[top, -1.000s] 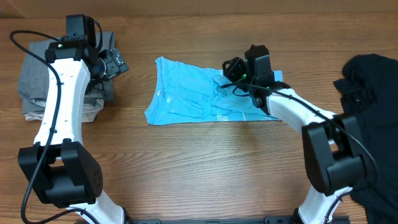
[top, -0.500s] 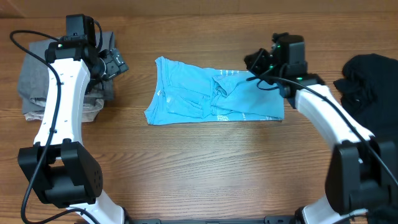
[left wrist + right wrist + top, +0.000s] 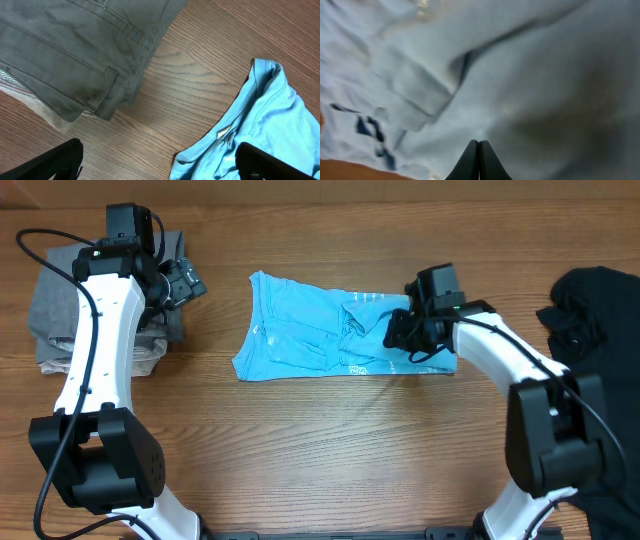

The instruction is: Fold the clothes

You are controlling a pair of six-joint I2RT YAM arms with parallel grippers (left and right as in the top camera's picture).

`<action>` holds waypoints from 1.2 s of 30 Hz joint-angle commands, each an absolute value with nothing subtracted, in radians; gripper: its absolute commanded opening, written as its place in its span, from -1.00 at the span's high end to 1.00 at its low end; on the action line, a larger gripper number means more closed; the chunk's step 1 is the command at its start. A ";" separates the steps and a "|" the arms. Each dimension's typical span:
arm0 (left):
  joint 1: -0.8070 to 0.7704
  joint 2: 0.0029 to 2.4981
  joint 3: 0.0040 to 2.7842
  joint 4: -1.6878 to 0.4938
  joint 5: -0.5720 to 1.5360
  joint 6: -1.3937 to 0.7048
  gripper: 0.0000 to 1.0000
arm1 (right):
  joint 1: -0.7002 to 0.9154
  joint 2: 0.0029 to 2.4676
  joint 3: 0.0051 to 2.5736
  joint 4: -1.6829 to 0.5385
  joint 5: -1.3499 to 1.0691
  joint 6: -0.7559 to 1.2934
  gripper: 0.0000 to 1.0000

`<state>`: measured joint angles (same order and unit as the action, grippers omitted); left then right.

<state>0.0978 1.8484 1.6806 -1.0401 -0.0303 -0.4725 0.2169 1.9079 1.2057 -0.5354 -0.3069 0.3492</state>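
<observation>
Blue T-shirt (image 3: 320,345) blurred at right wrist | right jaws closed, grip unclear | left jaws spread wide | black garment (image 3: 600,320) cropped

Grey trousers (image 3: 65,50) upper left, stitched pocket edge showing, beige garment (image 3: 47,117) peeking from beneath. Light blue T-shirt (image 3: 265,130) lower right, rumpled, apart from trousers. Wooden table (image 3: 190,85) between. Left gripper (image 3: 160,165) fingers (image 3: 55,162) spread wide at bottom corners

T-shirt (image 3: 300,345) light blue | garment (image 3: 600,310) black | trousers (image 3: 55,295) grey | table (image 3: 330,450) brown wood grain
</observation>
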 commanded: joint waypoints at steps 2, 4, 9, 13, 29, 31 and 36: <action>0.093 1.823 1.704 -1.039 -0.033 -0.483 -1.00 | 0.228 1.947 1.203 -0.502 -0.297 0.306 0.92; 0.093 1.823 1.704 -1.039 -0.033 -0.483 -0.99 | 0.235 1.961 1.203 -0.480 -0.298 0.307 0.92; 0.093 1.823 1.704 -1.039 -0.033 -0.483 -1.00 | 0.262 1.971 1.203 -0.430 -0.308 0.307 0.92; 0.093 1.823 1.704 -1.039 -0.033 -0.483 -1.00 | 0.279 1.972 1.203 -0.401 -0.308 0.315 0.92; 0.091 1.823 1.704 -1.039 -0.033 -0.483 -1.00 | 0.282 1.982 1.203 -0.330 -0.289 0.341 0.92; 0.091 1.823 1.704 -1.039 -0.033 -0.483 -1.00 | 0.281 1.993 1.203 -0.300 -0.289 0.341 0.92; 0.091 1.823 1.704 -1.039 -0.033 -0.483 -0.99 | 0.282 2.047 1.203 -0.198 -0.289 0.345 0.85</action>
<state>0.0978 1.8484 1.6806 -1.0401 -0.0307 -0.4725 0.2813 2.0033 1.2034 -0.2306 -0.2989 0.3412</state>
